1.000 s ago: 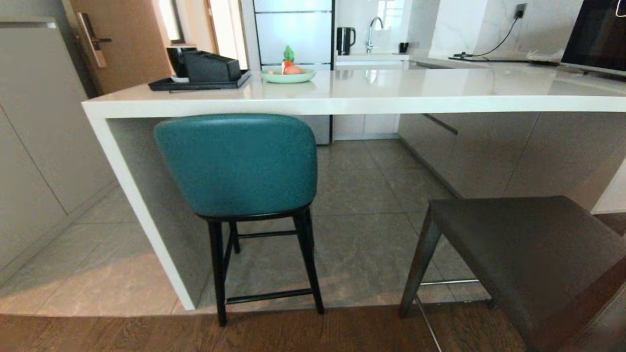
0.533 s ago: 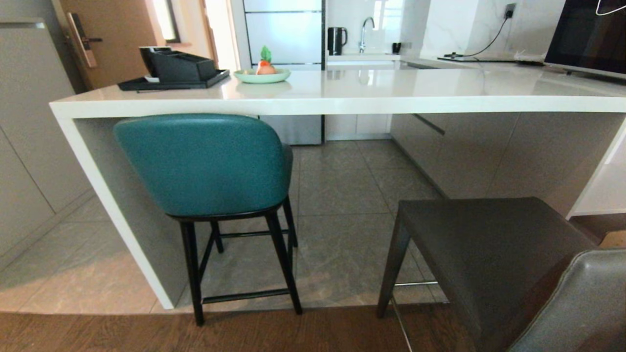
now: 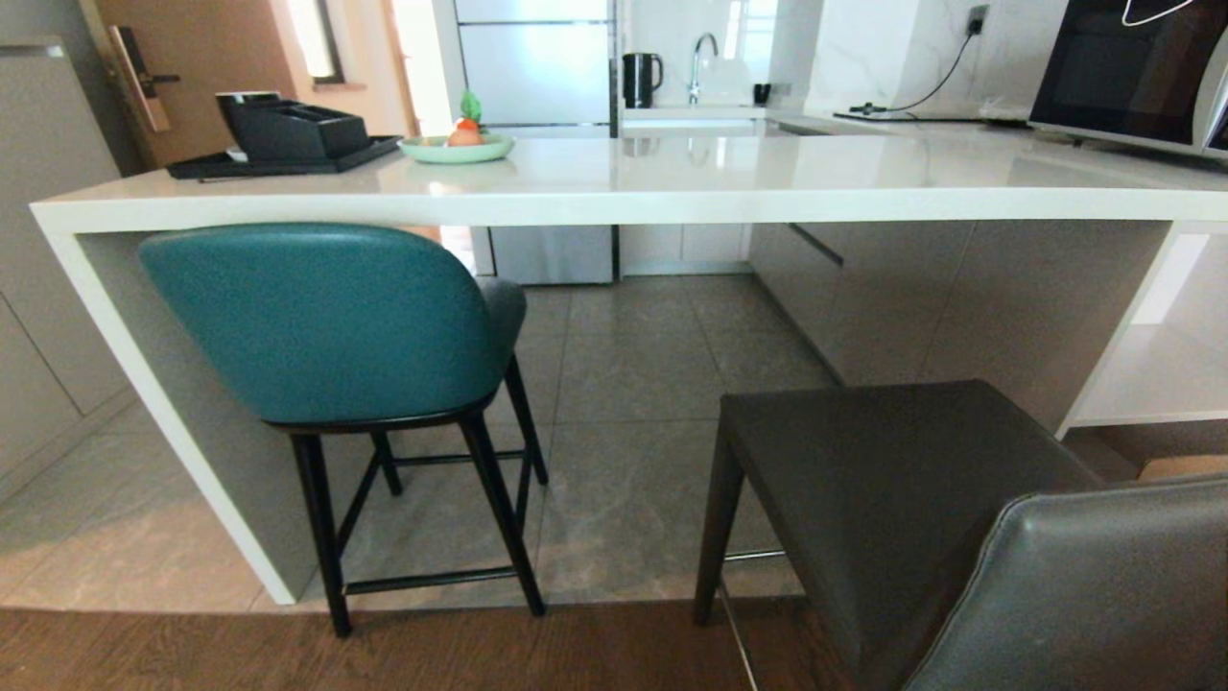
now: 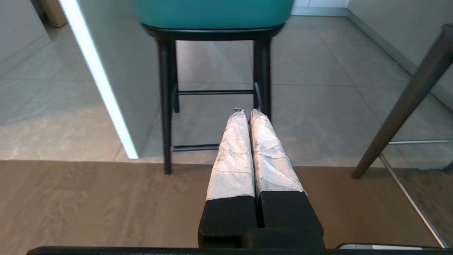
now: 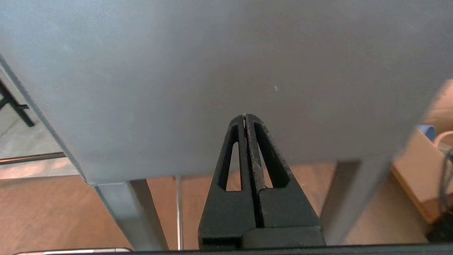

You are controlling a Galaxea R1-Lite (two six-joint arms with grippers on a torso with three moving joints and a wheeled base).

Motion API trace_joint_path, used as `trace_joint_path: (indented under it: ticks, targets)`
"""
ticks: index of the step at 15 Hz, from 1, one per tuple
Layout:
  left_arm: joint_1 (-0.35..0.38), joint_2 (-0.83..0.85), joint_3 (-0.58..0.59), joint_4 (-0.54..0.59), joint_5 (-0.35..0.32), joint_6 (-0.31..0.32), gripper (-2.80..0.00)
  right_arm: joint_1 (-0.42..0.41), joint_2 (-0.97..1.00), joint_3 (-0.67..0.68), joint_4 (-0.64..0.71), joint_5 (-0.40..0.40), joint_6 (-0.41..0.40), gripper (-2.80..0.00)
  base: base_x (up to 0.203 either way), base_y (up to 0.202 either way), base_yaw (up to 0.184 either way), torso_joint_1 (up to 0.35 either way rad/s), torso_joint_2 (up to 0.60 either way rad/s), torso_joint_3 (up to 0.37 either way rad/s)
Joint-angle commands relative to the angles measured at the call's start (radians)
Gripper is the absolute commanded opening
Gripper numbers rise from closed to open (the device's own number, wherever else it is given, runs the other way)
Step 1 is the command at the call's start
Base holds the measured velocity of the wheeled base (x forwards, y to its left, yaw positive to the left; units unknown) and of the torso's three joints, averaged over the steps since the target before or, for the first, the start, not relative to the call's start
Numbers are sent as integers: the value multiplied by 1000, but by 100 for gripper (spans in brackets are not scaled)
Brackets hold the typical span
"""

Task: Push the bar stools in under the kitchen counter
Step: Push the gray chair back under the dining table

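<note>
The teal bar stool (image 3: 326,321) stands tucked against the white kitchen counter (image 3: 672,197), beside its end panel (image 3: 153,413). The grey bar stool (image 3: 892,480) stands out from the counter at the near right, its back (image 3: 1094,595) closest to me. Neither gripper shows in the head view. My left gripper (image 4: 247,112) is shut and empty, low over the wood floor, pointing at the teal stool's (image 4: 212,14) black legs. My right gripper (image 5: 245,115) is shut and empty, its tip close to the rear of the grey stool's back (image 5: 212,71); contact cannot be judged.
On the counter sit a black tray with organiser (image 3: 278,144), a green plate with a toy carrot (image 3: 456,144) and a microwave (image 3: 1132,77). Grey cabinets (image 3: 48,317) line the left. A cardboard box (image 5: 421,166) stands on the floor to the grey stool's right.
The whole head view has shifted left, so the camera has moved right. The grey stool's back has come into view at the bottom right. The stools themselves have not visibly moved.
</note>
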Motion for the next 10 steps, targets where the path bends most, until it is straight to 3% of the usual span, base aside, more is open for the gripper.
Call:
trace_joint_path:
  ticks: [1, 6, 10]
  targets:
    - [-1, 2, 0, 0, 1, 0, -280, 0, 2, 5, 0, 0, 0, -280, 0, -187, 2, -4, 4, 2]
    - [-2, 2, 0, -3, -1, 0, -280, 0, 2, 5, 0, 0, 0, -280, 0, -162, 2, 3, 2, 2]
    - [-2, 2, 0, -3, -1, 0, -280, 0, 2, 5, 0, 0, 0, -280, 0, 0, 0, 0, 0, 0]
